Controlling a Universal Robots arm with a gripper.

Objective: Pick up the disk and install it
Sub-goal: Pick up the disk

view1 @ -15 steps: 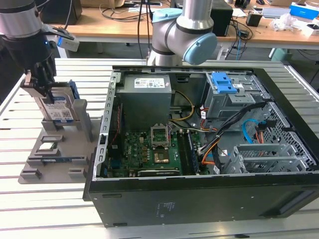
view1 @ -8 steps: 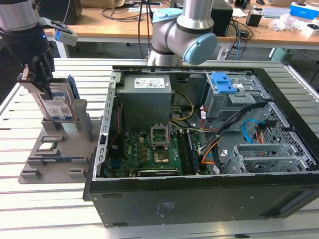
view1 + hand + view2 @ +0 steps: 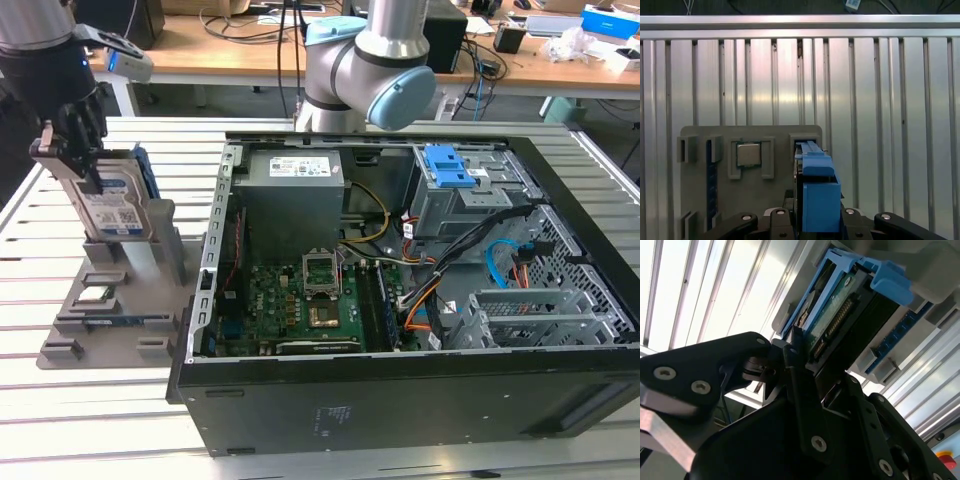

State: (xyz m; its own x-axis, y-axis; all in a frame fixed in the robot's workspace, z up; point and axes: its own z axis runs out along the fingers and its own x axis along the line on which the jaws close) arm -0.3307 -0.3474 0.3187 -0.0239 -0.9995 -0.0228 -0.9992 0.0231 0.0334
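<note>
gripper (image 3: 72, 160) was clamped narrow on the disk (image 3: 112, 208) at its upper end | the disk stood on edge, long axis vertical, in grey fixture (image 3: 110, 320) | drive cage (image 3: 455, 190) lay well apart, toward exterior view's right

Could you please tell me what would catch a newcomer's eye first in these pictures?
The open computer case dominates the middle and the exterior view's right, its green motherboard laid bare. At the exterior view's left, the gripper is at the top of the disk, which stands upright in a grey stand.
</note>
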